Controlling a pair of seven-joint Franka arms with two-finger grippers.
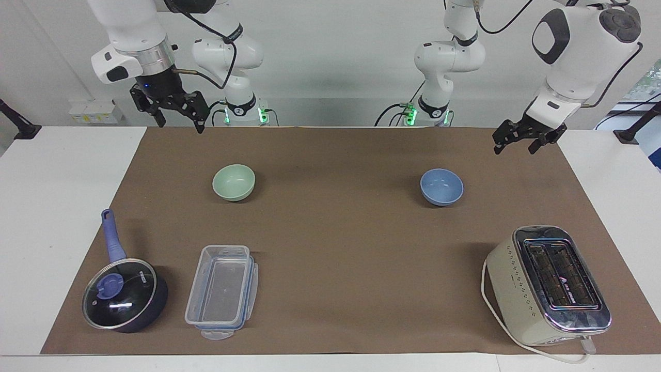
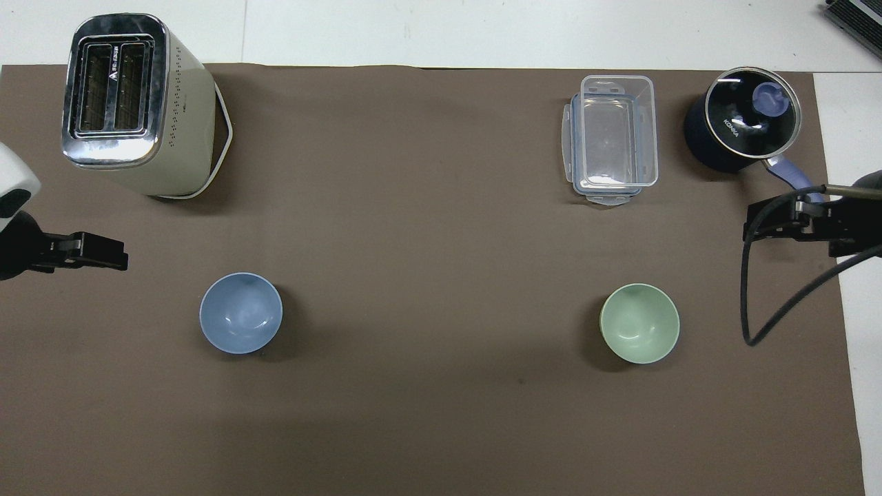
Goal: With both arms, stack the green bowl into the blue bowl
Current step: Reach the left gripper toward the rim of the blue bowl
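Note:
The pale green bowl [image 1: 234,182] [image 2: 639,323] sits upright on the brown mat toward the right arm's end. The blue bowl [image 1: 441,187] [image 2: 240,313] sits upright toward the left arm's end, well apart from the green one. Both bowls hold nothing. My left gripper [image 1: 514,150] [image 2: 103,251] hangs open in the air over the mat's edge at its own end, off to the side of the blue bowl and not touching it. My right gripper [image 1: 179,125] [image 2: 765,227] hangs open and high over the mat's edge at its end, holding nothing.
A cream toaster [image 1: 550,284] [image 2: 138,103] stands farther from the robots than the blue bowl. A clear plastic container [image 1: 223,292] [image 2: 612,138] and a dark lidded saucepan [image 1: 124,294] [image 2: 741,127] lie farther out than the green bowl.

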